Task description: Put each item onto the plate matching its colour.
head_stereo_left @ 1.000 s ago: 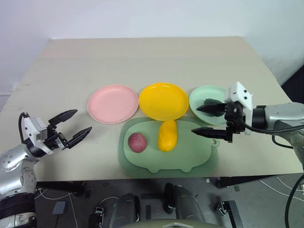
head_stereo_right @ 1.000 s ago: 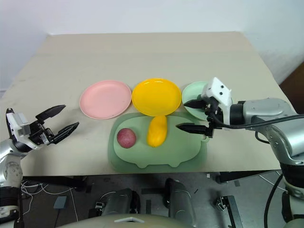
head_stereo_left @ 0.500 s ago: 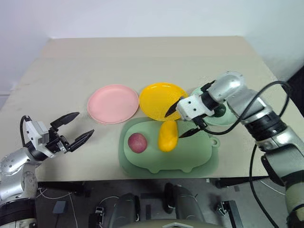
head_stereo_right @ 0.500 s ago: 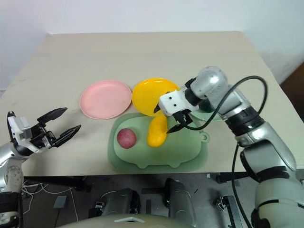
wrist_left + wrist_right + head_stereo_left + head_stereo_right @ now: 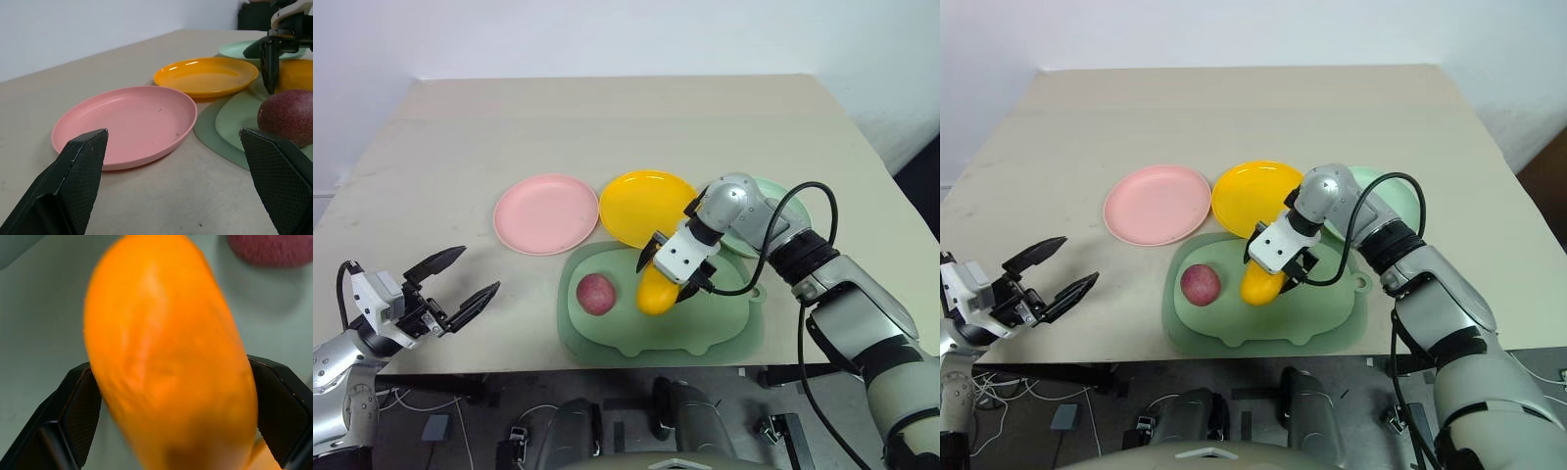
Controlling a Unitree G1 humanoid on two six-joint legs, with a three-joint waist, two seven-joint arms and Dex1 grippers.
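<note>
Mango (image 5: 656, 286) lies on the green mat (image 5: 705, 328) near the table's (image 5: 607, 122) front edge, between the right claw's (image 5: 673, 270) wide fingers, untouched. Left claw (image 5: 455, 281) hangs wide by the front-left corner.

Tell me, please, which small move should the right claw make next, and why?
Probably close on the yellow fruit. The right claw stands open astride it on the green mat, a finger on each side, and the yellow plate waits close behind.

mat (image 5: 705, 323) — dull green, pig-shaped, near front edge | table (image 5: 607, 127) — beige top | cables on floor (image 5: 411, 401)
</note>
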